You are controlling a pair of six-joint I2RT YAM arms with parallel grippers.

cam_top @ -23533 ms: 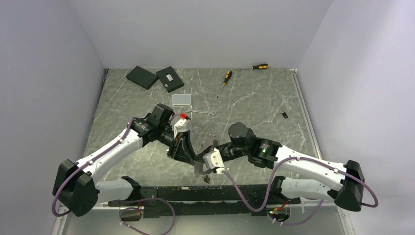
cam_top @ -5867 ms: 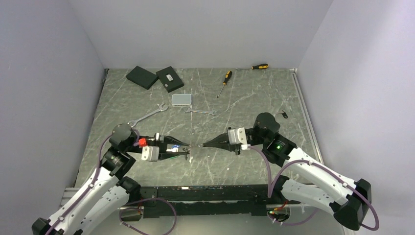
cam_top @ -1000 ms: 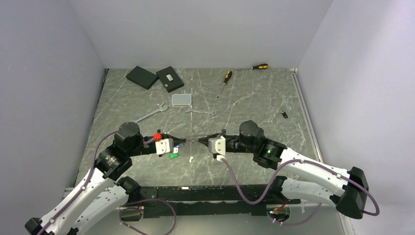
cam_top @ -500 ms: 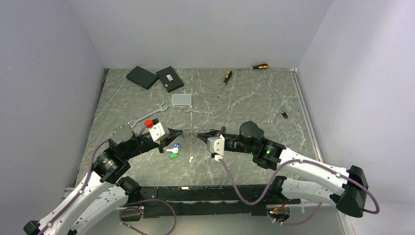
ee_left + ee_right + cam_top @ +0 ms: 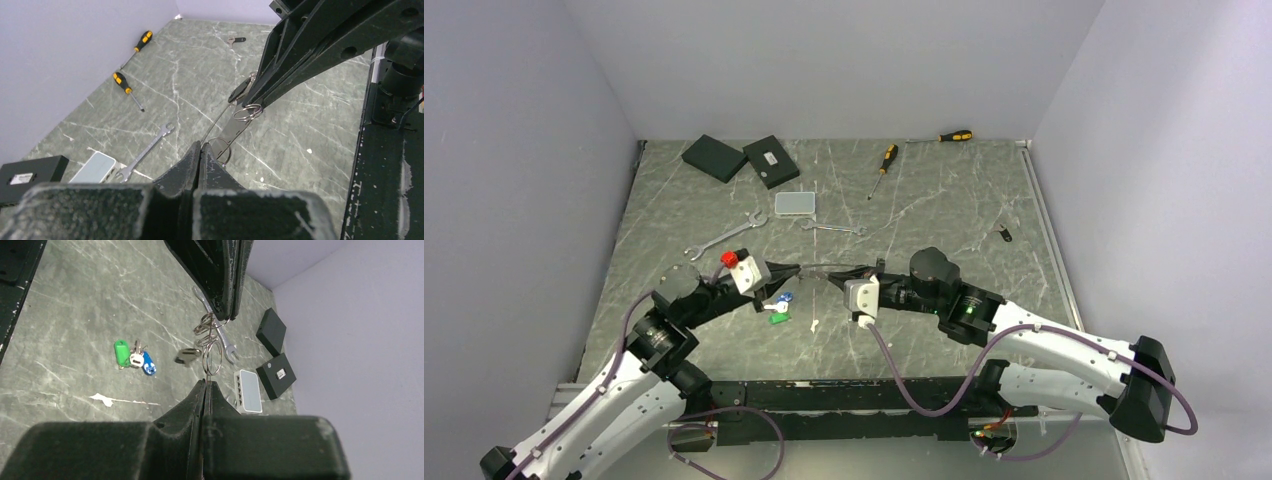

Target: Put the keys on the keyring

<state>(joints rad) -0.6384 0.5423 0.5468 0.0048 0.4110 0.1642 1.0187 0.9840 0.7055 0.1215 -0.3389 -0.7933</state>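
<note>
Pinching the thin wire keyring (image 5: 218,116) from opposite ends, with the left gripper (image 5: 200,146) and the right gripper (image 5: 206,384) both pressed closed on the wire, tips facing each other close together. Holding it raised over the marbled table (image 5: 924,200), with small split rings (image 5: 247,111) and one flat silvery key (image 5: 235,131) dangling from it and the other keys (image 5: 132,357), tagged green and blue, lying on the surface just below. Working well clear of a spanner (image 5: 145,152) and a white box (image 5: 95,167) lying farther back.

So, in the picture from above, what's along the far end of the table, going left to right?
Flat black box → black box with a label → nearer screwdriver → screwdriver by the wall.
</note>
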